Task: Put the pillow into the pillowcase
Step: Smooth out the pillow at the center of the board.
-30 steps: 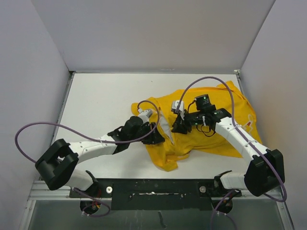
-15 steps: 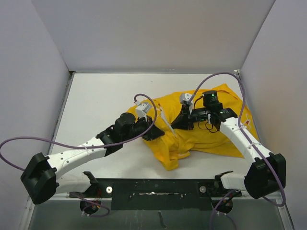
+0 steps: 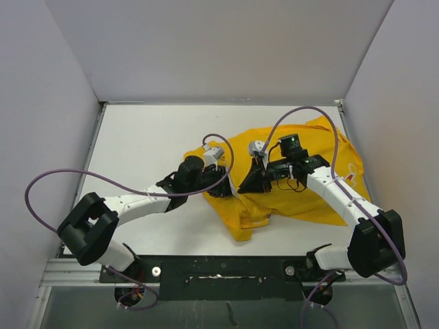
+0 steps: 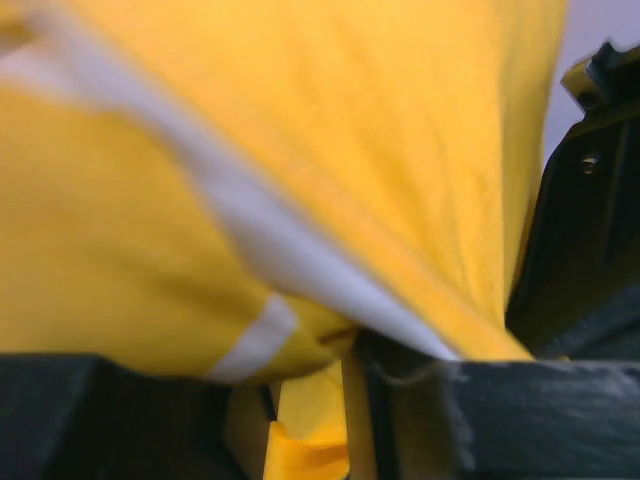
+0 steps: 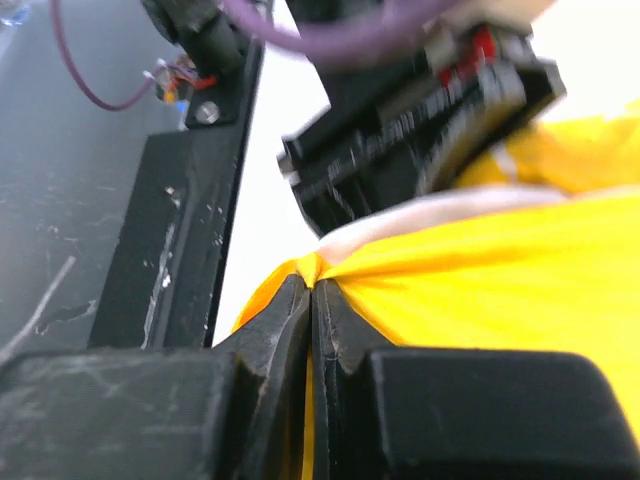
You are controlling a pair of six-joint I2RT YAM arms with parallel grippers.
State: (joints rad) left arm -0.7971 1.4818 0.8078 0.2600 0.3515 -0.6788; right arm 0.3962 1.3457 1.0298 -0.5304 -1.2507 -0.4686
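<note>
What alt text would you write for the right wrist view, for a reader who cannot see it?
The right gripper is pinched shut on a fold of the yellow pillowcase, which fills the lower right. Above it looms the blurred black left arm, with white table and a black rail to the left.

The pillowcase [image 3: 288, 202] is lying crumpled on the right half of the table [image 3: 144, 144]. It is bright yellow, spreading toward the back right corner and trailing a folded tail toward the near edge. Its left edge is bunching into taut creases. The pillow [image 5: 420, 212] is showing only as a pale white strip along that edge, the rest lying hidden under yellow cloth.
</note>
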